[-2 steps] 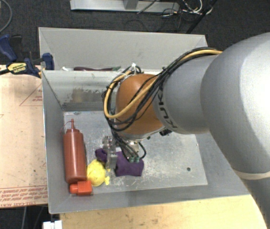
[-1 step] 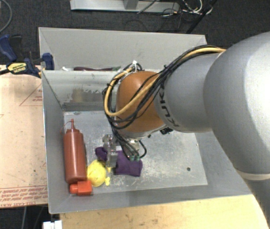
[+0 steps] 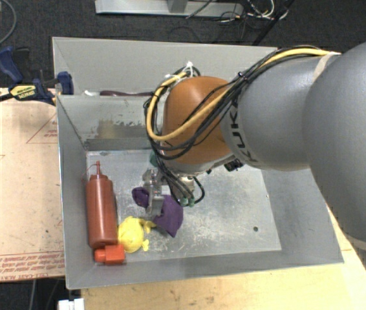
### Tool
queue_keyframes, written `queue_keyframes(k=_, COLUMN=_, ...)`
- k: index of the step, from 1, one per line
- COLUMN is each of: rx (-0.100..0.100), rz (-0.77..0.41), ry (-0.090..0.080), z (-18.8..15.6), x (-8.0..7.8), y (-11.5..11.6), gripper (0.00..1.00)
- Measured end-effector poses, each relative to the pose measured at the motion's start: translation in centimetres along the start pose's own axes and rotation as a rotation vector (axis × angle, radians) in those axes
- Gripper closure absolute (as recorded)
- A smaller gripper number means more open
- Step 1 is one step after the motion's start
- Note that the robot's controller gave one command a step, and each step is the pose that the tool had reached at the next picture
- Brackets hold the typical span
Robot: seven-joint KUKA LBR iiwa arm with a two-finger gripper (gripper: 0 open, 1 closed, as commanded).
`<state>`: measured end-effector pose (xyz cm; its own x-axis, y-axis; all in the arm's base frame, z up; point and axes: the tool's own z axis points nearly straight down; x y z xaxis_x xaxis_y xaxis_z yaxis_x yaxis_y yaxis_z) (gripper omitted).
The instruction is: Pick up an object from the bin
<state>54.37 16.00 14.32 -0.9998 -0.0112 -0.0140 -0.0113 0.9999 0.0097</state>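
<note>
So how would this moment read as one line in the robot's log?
stage: pick | gripper over purple soft thing, middle of bin | beside: yellow toy, red squeeze bottle

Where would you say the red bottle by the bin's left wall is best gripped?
Probably mid-body, from straight above: the red bottle lies flat, long and narrow, so the pincer could span its width there; the yellow toy crowds its lower end.

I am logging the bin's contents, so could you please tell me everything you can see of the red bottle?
The red bottle looks like a plastic squeeze bottle, lying flat in the bin along its left wall, thin nozzle pointing to the far end. An orange-red block sits at its near end; a yellow toy touches its side.
</note>
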Motion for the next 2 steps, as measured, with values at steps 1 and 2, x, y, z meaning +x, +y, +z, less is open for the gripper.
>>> queue_keyframes(k=1, rx=0.000, rz=0.000, ry=0.000, z=0.0, x=0.0, y=0.0, gripper=1.00)
queue_keyframes(k=2, rx=-0.003, rz=0.030, ry=-0.010, z=-16.1, x=-1.4, y=0.2, gripper=1.00)
